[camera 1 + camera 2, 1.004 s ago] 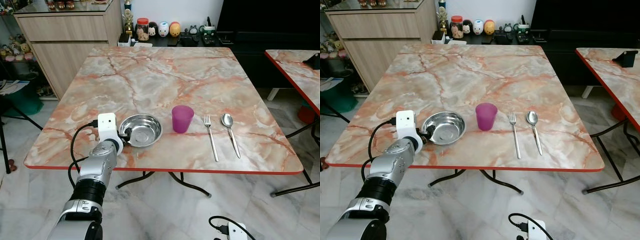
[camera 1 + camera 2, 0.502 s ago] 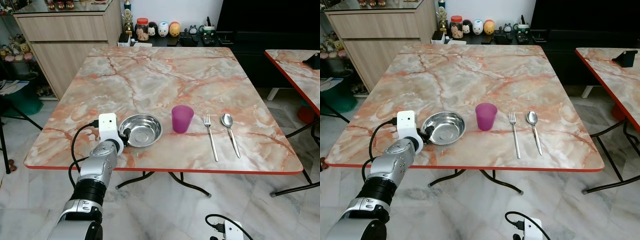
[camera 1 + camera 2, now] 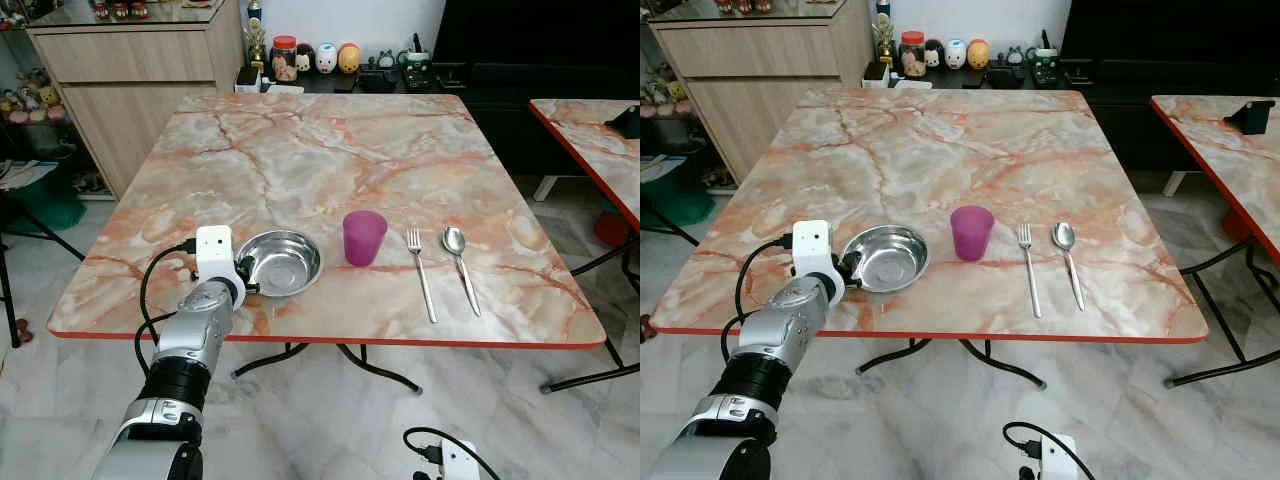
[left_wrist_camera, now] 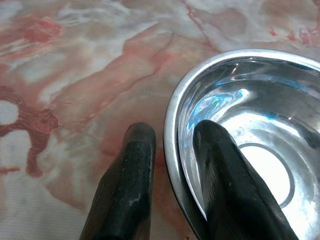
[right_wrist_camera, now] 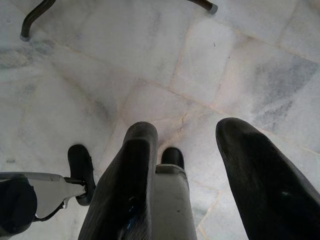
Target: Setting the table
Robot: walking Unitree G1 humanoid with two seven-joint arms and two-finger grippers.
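I see the table [image 3: 330, 150] with the bowl [image 3: 284, 262] near its front edge, left of the cup [image 3: 363, 236]. My left gripper [image 4: 172, 137] stands open astride the bowl's rim, one finger inside. Steel looks light, stiff, slippery; the rim suits. Right gripper [image 5: 197, 135] hangs spread.

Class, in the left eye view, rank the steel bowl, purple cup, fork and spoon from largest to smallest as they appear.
1. steel bowl
2. purple cup
3. fork and spoon: both long and thin, too alike to rank.
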